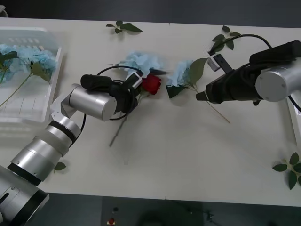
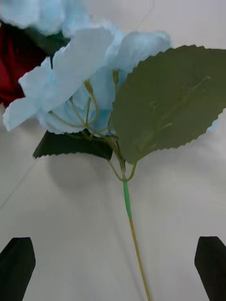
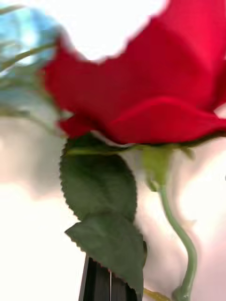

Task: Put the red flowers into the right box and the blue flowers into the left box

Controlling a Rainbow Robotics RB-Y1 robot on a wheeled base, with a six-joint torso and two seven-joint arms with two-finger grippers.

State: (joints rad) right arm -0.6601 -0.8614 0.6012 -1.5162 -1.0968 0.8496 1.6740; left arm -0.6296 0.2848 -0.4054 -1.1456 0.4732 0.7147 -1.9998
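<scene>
The left gripper (image 1: 135, 92) sits mid-table with its black fingers (image 3: 101, 282) pressed together at the base of the rose (image 1: 151, 84); a leaf (image 3: 101, 188) hangs over the finger tips, and the red head rises just ahead of them, with its stem (image 1: 120, 126) trailing back beneath the arm; whether the fingers actually pinch the stem cannot be told. A blue flower (image 1: 142, 62) lies on the table (image 1: 188, 160) just beyond the rose, touching it; another blue flower (image 1: 181, 73) lies just ahead of the right gripper (image 1: 201, 96), whose fingers (image 2: 16, 265) are spread wide; that flower's stem (image 2: 134, 235) runs between the tips, its big leaf (image 2: 172, 96) and pale petals farther out. The basket (image 1: 51, 89) stands at the table's left end, well away from the left gripper, and holds blue flowers (image 1: 26, 59). Loose leaf sprigs (image 1: 123, 27) lie along the far edge beyond both grippers; more sprigs (image 1: 289, 169) lie near the right edge, on the near side of the right arm.
</scene>
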